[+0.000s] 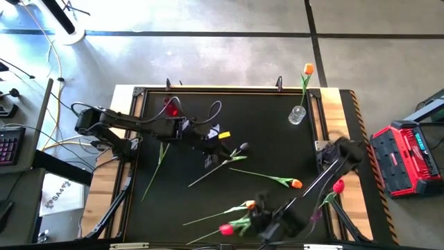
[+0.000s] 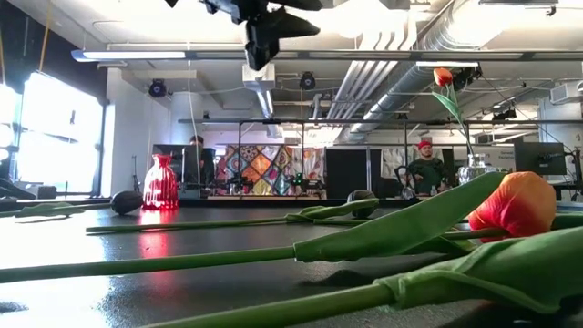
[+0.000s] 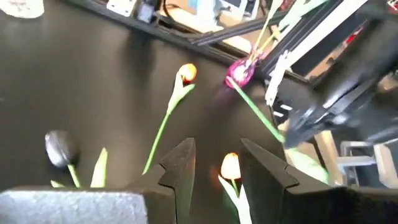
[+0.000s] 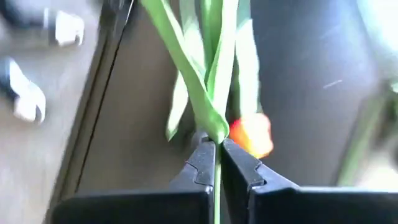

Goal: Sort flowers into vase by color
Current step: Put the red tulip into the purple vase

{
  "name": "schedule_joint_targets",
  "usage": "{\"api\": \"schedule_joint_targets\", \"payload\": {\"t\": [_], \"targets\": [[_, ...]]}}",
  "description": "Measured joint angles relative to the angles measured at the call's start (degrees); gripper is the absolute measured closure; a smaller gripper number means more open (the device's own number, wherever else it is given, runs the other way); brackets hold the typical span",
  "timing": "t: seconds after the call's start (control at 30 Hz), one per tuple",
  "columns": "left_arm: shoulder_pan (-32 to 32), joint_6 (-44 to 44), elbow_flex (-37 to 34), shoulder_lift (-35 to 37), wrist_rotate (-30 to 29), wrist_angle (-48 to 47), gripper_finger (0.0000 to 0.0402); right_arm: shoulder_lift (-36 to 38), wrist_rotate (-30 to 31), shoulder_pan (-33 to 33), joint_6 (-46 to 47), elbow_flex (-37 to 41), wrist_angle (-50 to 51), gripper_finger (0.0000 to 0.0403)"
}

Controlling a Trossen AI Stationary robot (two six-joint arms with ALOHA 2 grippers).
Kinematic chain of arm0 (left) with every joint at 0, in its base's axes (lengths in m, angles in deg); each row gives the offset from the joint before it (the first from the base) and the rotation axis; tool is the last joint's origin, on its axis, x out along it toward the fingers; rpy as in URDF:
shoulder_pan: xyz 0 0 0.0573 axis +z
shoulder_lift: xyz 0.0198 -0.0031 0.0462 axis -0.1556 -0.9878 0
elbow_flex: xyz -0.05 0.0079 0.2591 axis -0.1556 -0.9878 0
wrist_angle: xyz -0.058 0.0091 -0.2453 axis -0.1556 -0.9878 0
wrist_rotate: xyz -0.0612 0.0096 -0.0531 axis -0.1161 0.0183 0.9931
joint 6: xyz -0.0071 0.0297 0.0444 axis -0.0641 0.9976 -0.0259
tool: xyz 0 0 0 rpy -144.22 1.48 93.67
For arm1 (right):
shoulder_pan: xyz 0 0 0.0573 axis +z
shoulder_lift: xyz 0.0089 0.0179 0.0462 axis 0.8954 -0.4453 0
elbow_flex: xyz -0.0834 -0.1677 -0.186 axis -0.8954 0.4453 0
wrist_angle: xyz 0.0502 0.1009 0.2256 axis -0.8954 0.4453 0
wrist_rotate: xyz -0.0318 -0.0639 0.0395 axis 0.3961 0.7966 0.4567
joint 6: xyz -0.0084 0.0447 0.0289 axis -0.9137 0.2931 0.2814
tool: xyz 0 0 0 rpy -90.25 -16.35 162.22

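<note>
A: Right now, what is the right gripper [image 4: 216, 152] doing?

B: It is pinching a green stem [image 4: 214, 74] between closed fingers, down at the near edge of the surface [image 1: 208, 111]. An orange tulip head [image 4: 252, 135] is lying just beside the fingertips.

A: And the left gripper [image 3: 214, 168]?

B: It is hovering over the middle of the surface with its fingers parted and nothing between them. An orange tulip [image 3: 230, 167] is showing on the surface below the gap, and a black tulip [image 3: 60, 148] is lying off to one side.

A: Where are the other flowers sitting?

B: A red vase [image 1: 171, 107] is standing near the far left, and a clear vase [image 1: 297, 115] at the far right is holding one orange tulip [image 1: 307, 69] upright. A red tulip [image 1: 226, 229] near the front edge is held by its stem in the right gripper, and another orange one [image 1: 295, 183] is lying right of centre.
</note>
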Motion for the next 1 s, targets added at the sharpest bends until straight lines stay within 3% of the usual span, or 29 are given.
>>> {"api": "schedule_joint_targets", "payload": {"t": [0.33, 0.47, 0.63, 1.0], "targets": [[2.5, 2.2, 0.0, 3.2, -0.1, -3.7, 0.0291, 15.4, 19.8, -1.9, 3.5, -0.1, -14.8, 0.0402], [2.7, 2.8, 0.0, 3.2, -0.1, -4.6, 0.0291, 20.5, 22.9, -0.1, 5.7, -0.1, -20.7, 0.0402], [2.7, 2.7, 0.0, 3.2, -0.2, -4.8, 0.0291, 23.5, 25.9, 5.7, 6.8, -0.2, -21.4, 0.0403], [2.7, 0.6, 0.0, 3.2, -4.2, -4.5, 0.0291, 23.6, 44.4, 22.4, 14.9, -0.1, -12.2, 0.0403]]}}
